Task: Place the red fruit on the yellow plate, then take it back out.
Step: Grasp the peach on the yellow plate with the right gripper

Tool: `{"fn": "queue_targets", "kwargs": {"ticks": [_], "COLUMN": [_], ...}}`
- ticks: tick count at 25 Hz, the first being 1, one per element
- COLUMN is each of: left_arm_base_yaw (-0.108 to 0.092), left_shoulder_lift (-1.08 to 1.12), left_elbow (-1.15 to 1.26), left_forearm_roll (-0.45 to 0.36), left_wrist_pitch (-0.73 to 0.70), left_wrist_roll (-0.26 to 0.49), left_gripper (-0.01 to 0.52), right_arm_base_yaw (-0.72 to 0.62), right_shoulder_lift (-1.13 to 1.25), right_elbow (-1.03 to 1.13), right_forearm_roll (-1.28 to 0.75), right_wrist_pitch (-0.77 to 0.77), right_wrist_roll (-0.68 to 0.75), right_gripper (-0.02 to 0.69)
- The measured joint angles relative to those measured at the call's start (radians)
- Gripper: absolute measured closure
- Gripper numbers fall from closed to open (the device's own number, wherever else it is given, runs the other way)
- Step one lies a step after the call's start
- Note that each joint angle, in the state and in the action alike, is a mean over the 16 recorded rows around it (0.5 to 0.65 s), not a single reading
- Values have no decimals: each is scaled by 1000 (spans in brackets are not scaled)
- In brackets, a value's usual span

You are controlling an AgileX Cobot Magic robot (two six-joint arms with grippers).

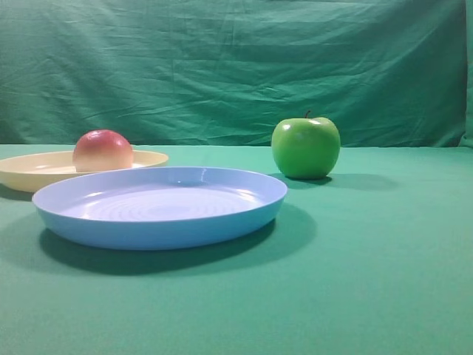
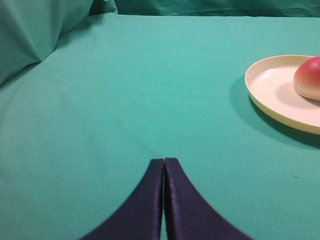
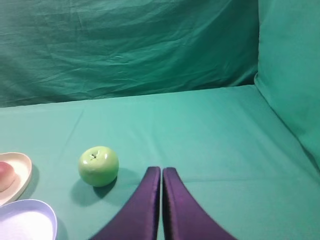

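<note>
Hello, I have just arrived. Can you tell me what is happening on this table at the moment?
Nothing is being handled now. The round pinkish-red fruit lies on the shallow cream-yellow plastic plate. Both the left gripper and the right gripper are shut, empty and away from it. The shiny green apple stands on the green cloth, and the light blue plate holds nothing.

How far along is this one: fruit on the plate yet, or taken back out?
Looks done: the red fruit sits on the yellow plate. In hand: nothing; the left gripper and right gripper are both shut and empty, away from the fruit. Left: taking the fruit back out. Whether it began there, I cannot tell.
</note>
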Motion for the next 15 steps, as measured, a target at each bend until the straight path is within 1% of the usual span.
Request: {"fn": "queue_targets", "kwargs": {"ticks": [7, 15], "left_arm_base_yaw": [0, 0], "left_shoulder_lift": [0, 0], "left_elbow": [0, 0], "left_forearm_roll": [0, 0], "left_wrist_pitch": [0, 0], "left_wrist_roll": [0, 0], "left_gripper": [514, 514], "right_arm_base_yaw": [50, 190], "right_shoulder_lift": [127, 444], "right_elbow": [-53, -195], "right_forearm_roll": [13, 18], "right_wrist_pitch": [20, 61], "right_wrist_roll": [-93, -193], "right_gripper": [665, 665]}}
